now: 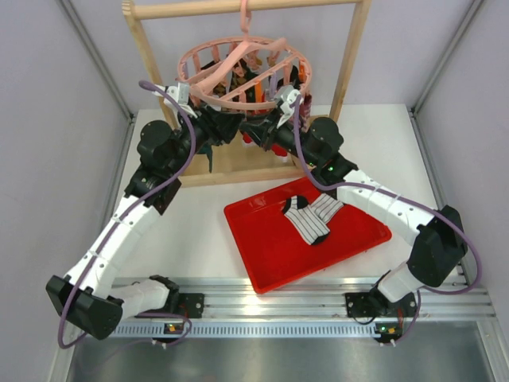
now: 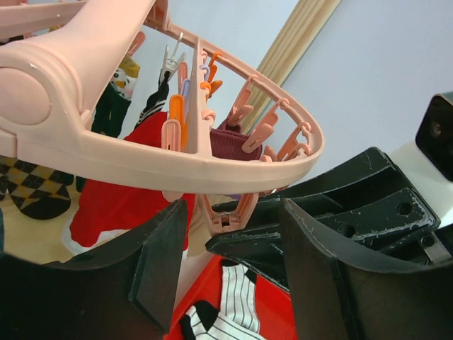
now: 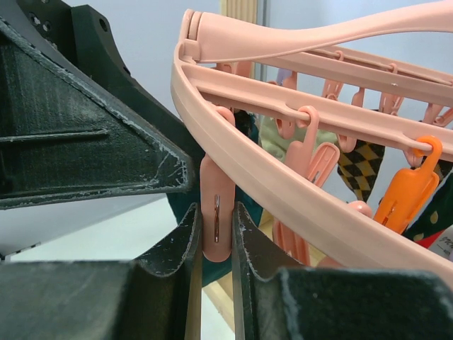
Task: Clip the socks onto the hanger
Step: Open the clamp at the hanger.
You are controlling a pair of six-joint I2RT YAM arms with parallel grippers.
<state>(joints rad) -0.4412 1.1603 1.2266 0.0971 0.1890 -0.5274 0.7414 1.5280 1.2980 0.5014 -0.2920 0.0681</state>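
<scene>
Hanger: the round pink plastic clip hanger hangs by its hook from the top bar of the wooden rack frame, at the far side of the white table. Both arms reach up to its lower rim, one from each side.

Right gripper: jaws pressed together on a pink plastic peg that dangles from the outer ring. Both finger pads bear on the peg's narrow edges.

Left gripper: jaws spread. The same pink peg hangs in the gap between them, under the rim. Contact with either finger cannot be confirmed.

Socks: the white pinstriped socks with black toes and cuffs lie flat on the red plastic tray on the table, in front of the rack, well apart from both grippers. Neither is clipped.

Other items: a red cloth and a black-and-yellow checked sock hang from the hanger's pegs.
</scene>
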